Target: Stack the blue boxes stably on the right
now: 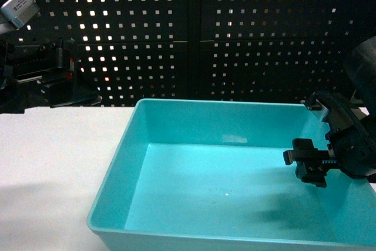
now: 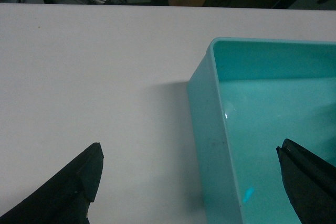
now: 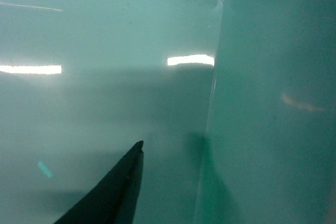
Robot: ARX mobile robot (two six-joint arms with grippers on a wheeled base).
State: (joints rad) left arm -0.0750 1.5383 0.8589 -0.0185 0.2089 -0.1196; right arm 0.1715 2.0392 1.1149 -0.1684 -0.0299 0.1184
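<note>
A smooth turquoise rectangular plastic tub [image 1: 176,163] with tapered walls and a rolled rim sits on the white table [image 1: 53,163], filling the lower middle and right of the head view. Behind the tub stands a black perforated panel [image 1: 235,33] with light showing through its holes.

The right gripper [image 1: 308,166] reaches down inside the tub, close to the tub's right wall. The head view shows its black body and arm over that wall, but not how its jaws stand. The right wrist view adds only 1 dark fingertip [image 3: 118,187] low inside the tub, beside an inner corner where the floor meets the wall; the second finger is out of frame, so whether this gripper is spread or closed cannot be told.

The left gripper [image 2: 191,182] is seen in the left wrist view and the head view. Its 2 black fingers are spread wide and are both outside the tub, in the air to its left. Neither touches the wall. In the head view the left gripper [image 1: 35,66] appears, raised well to the left of the tub.
</note>
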